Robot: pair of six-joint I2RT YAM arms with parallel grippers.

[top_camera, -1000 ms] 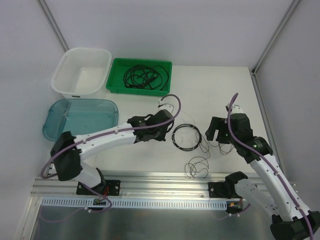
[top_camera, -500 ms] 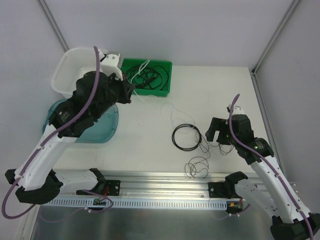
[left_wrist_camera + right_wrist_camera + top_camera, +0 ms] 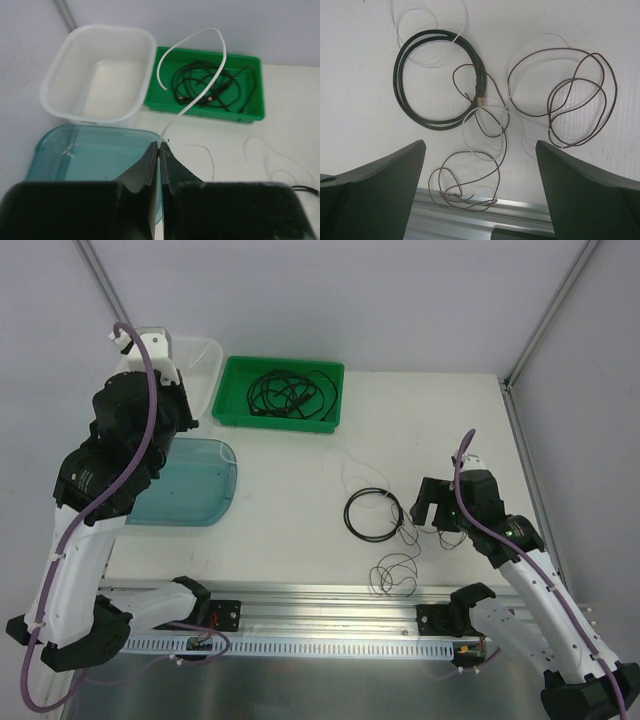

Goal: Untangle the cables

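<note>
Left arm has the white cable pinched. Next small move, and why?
Probably carry the left gripper over the blue tray and open it: it is shut on the white cable, whose free end touches nothing, and the tray looks empty.

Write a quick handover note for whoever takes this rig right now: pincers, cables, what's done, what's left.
Left pincer: shut on the thin white cable, raised above the translucent blue tray and the white plastic basket.
Right pincer: open, hovering over the cables on the white table.
Done: a black cable bundle lies in the green plastic tray.
Left: place the white cable. The black coiled cable, the thin brown wire and fine white strands overlap on the table.
</note>
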